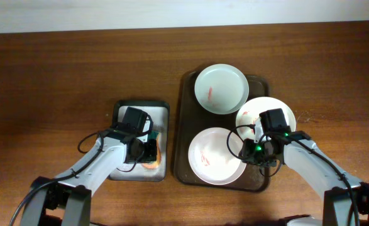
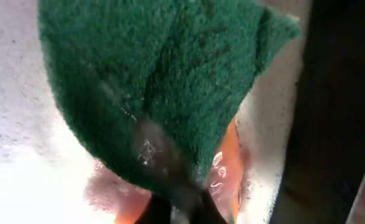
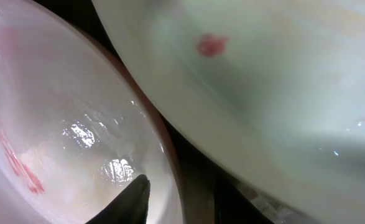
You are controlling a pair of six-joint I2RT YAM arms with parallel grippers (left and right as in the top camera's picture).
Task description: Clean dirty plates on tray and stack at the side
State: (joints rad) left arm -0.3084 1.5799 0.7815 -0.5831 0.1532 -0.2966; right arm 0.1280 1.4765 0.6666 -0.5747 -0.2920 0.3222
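Note:
The dark brown tray [image 1: 183,125] holds three plates with red smears: a mint-green plate [image 1: 220,88] at the back, a white plate [image 1: 269,112] at the right, and a pinkish-white plate [image 1: 210,157] at the front. My right gripper [image 1: 253,152] is open at the front plate's right rim. In the right wrist view its fingers [image 3: 176,196] straddle that plate's rim [image 3: 76,124], one finger inside and one outside, and the right plate [image 3: 263,93] lies beside it. My left gripper [image 1: 148,150] is shut on a green scouring sponge [image 2: 151,81].
A smaller black tray with white lining [image 1: 126,113] lies left of the brown tray, and the sponge is in it. Bare wooden table [image 1: 58,75] surrounds both trays. The table's far edge meets a white wall.

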